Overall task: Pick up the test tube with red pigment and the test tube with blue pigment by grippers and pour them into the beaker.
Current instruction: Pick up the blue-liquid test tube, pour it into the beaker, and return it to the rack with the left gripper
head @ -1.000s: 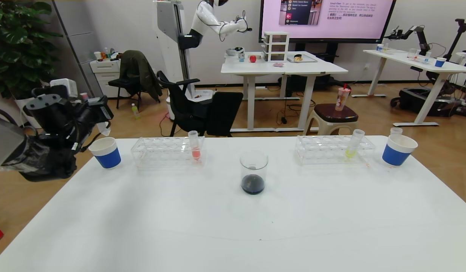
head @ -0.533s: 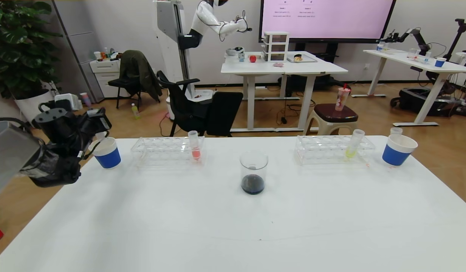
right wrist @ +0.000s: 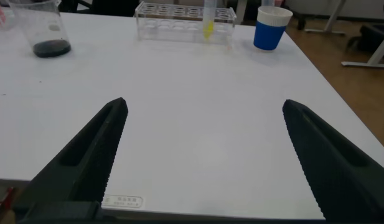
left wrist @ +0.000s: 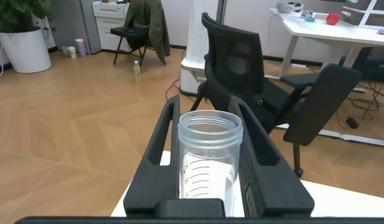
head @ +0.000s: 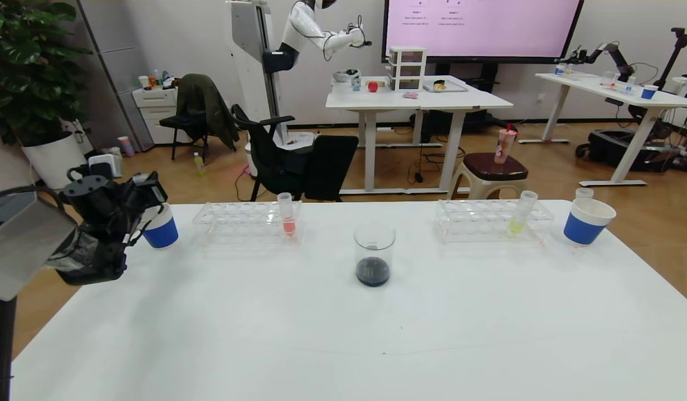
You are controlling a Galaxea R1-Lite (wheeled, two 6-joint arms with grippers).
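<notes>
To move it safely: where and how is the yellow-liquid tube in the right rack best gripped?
Grip the yellow-liquid tube on its bare upper part, just under the flared rim, which rises above the clear rack. Come from above, since the rack walls enclose its lower half. It leans, so match that tilt. The open right gripper looks nearest.
</notes>
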